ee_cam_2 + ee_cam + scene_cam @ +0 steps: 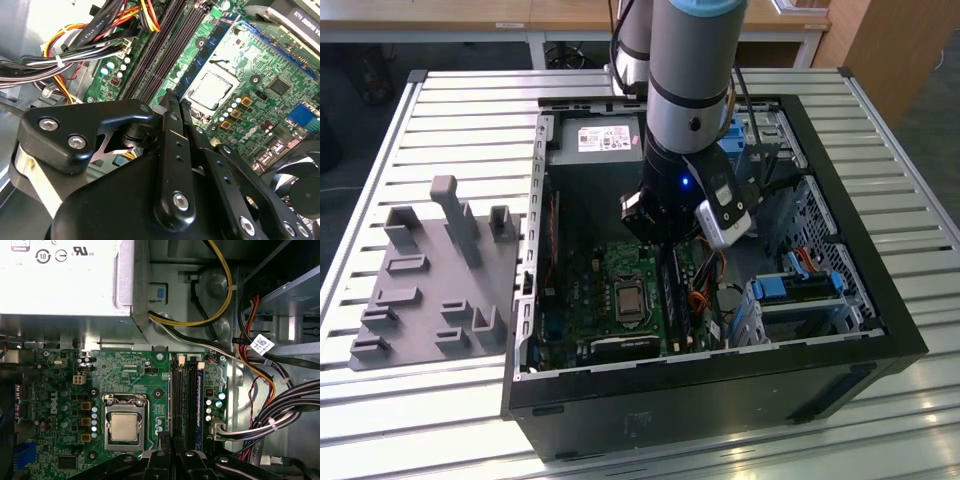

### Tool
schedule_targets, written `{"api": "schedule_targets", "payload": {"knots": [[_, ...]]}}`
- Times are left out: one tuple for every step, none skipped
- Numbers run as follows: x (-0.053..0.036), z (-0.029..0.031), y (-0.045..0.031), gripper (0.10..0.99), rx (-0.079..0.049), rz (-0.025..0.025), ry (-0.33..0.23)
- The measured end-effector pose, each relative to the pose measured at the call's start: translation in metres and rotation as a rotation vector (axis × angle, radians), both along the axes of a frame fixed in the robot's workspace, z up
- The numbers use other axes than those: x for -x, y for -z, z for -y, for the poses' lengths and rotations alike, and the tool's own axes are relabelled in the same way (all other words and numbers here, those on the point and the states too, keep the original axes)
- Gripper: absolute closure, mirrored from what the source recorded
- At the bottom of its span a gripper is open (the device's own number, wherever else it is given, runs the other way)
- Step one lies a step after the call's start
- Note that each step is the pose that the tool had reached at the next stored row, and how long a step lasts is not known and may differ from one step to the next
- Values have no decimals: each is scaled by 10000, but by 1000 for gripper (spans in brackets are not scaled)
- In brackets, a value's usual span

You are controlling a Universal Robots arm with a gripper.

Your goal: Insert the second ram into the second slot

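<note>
The second ram stands on edge in the slot row between processor and cable bundle. The claw, fingers together, sits at its end, inside the open case.

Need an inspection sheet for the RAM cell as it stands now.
Surface: slatted metal table, open PC case on it.
Job's things: the second ram, dark-blue stick in line with the gripper along the memory slots; seated or not, cannot tell.
Clutter: grey fixture tray on the exterior view's left of the case.
Grippers: gripper low inside the case, over the slots' end.
Cables: tied wire bundles beside the slots.
Surroundings: wooden desk behind the table.
</note>
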State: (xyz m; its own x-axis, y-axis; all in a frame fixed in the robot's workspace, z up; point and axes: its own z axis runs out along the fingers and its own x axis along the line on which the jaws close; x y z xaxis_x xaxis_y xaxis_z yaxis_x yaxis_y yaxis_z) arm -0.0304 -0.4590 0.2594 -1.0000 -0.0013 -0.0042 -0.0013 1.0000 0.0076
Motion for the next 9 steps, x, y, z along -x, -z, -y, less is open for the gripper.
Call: {"api": "schedule_targets", "payload": {"knots": [[0, 0, 0, 949, -2, 0, 0], [0, 0, 0, 949, -9, 0, 0], [1, 0, 0, 949, -17, 0, -1], [1, 0, 1, 949, -26, 0, -1], [2, 0, 2, 949, -33, 0, -1], [2, 0, 3, 949, -35, 0, -1], [3, 0, 3, 949, -35, 0, 0], [3, 0, 5, 949, -35, 0, 0], [2, 0, 7, 949, -35, 1, 0]]}}
